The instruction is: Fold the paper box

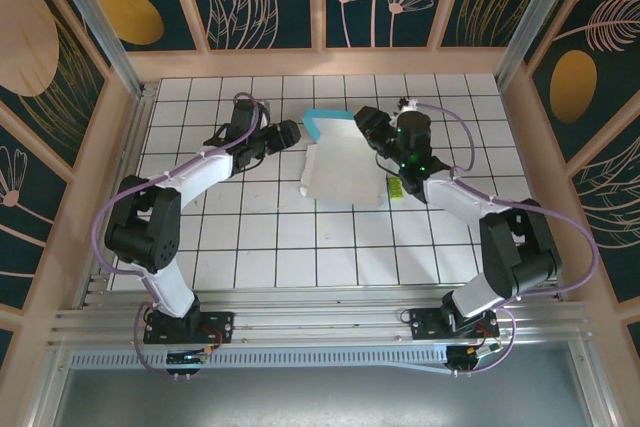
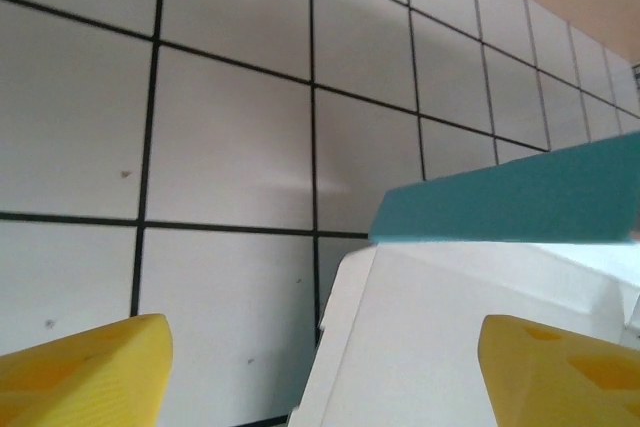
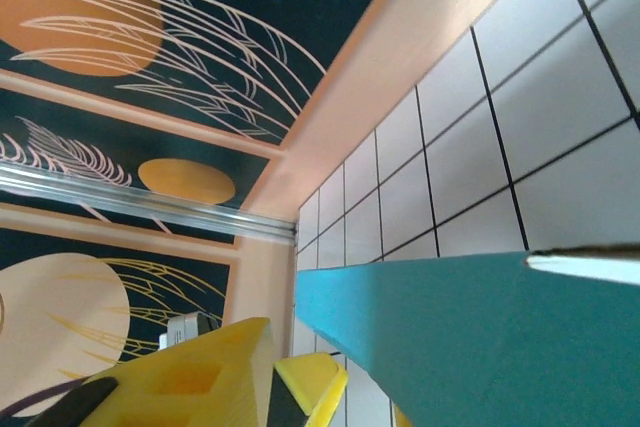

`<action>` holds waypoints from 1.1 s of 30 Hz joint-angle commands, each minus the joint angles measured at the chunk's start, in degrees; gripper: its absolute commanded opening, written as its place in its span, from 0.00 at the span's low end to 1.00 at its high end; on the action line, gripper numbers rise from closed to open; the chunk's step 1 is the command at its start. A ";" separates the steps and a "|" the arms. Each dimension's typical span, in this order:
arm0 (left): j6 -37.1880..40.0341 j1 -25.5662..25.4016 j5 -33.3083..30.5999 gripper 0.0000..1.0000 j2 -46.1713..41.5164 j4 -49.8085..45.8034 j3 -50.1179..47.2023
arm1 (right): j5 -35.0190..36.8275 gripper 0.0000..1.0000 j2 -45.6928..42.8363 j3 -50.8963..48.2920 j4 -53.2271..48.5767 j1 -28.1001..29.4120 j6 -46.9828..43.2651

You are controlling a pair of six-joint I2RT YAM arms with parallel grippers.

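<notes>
Well, paper box (image 1: 340, 172) white side up on the table (image 1: 215, 247), turquoise flap (image 1: 322, 125) raised at far edge, left gripper (image 1: 292, 134) spread wide beside it, right gripper (image 1: 363, 120) at the flap, grip unclear.

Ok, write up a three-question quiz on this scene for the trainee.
1. True or false: the box lies with its white side up.
2. Pick one. The left gripper is: A) open; B) shut on the box; C) shut on nothing.
3. Fill in: the flap at the box's far edge shows its ____ side.

Key: 1 true; 2 A; 3 turquoise.
</notes>
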 commanded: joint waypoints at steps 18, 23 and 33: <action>5.29 1.25 -21.63 0.84 -20.67 -8.65 -6.32 | -10.89 0.14 19.86 6.08 15.09 6.50 4.53; 5.91 1.83 -20.17 0.85 -21.66 -9.40 -8.10 | -9.20 0.34 19.32 4.69 14.13 7.19 4.93; 5.43 1.92 -18.86 0.86 -18.37 -8.30 -7.28 | -4.54 0.54 7.92 -2.49 8.27 7.19 2.87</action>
